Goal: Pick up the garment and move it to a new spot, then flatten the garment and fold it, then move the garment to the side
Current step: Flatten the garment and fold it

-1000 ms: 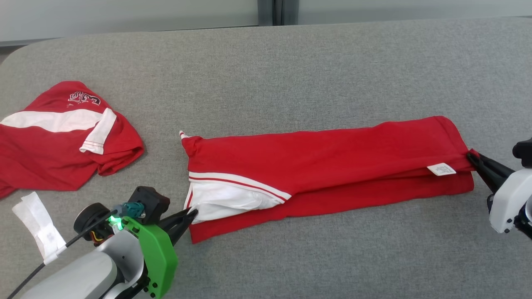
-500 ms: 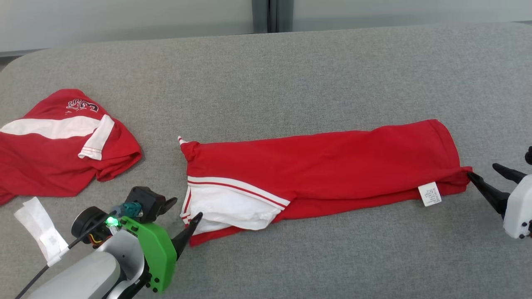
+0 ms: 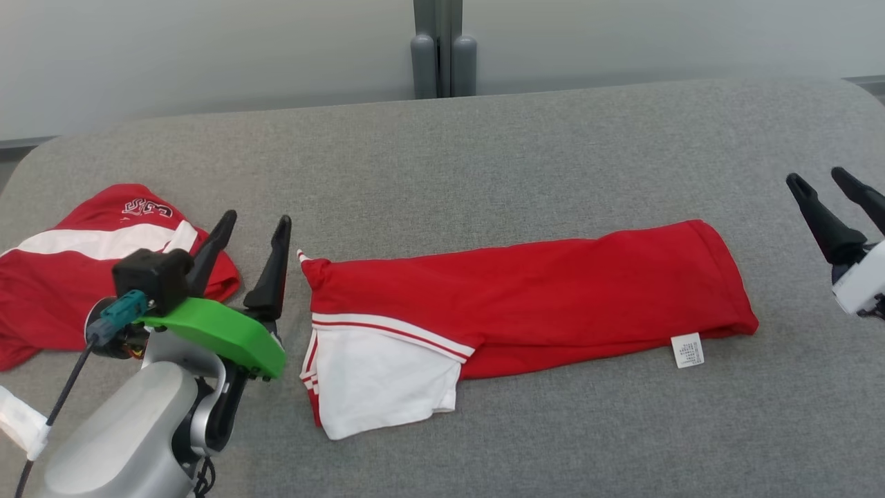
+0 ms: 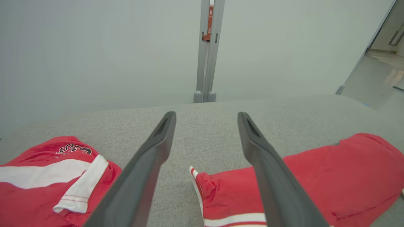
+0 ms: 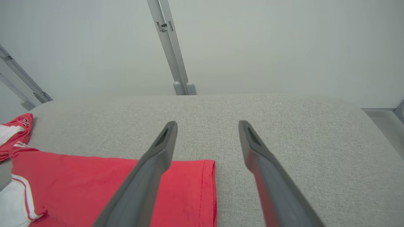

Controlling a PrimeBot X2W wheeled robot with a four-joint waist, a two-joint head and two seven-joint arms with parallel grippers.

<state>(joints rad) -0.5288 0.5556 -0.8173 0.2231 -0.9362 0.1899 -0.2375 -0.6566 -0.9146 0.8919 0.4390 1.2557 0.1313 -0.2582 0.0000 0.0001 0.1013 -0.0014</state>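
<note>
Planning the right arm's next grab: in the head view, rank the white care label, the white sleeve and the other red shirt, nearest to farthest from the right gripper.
From the right gripper:
1. White care label, at the garment's right end.
2. White sleeve, at its left end.
3. Other red shirt, far left.

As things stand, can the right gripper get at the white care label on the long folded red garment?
Probably yes: the right gripper stands open just off the red garment, whose white care label lies exposed at that end, nothing between them.
</note>
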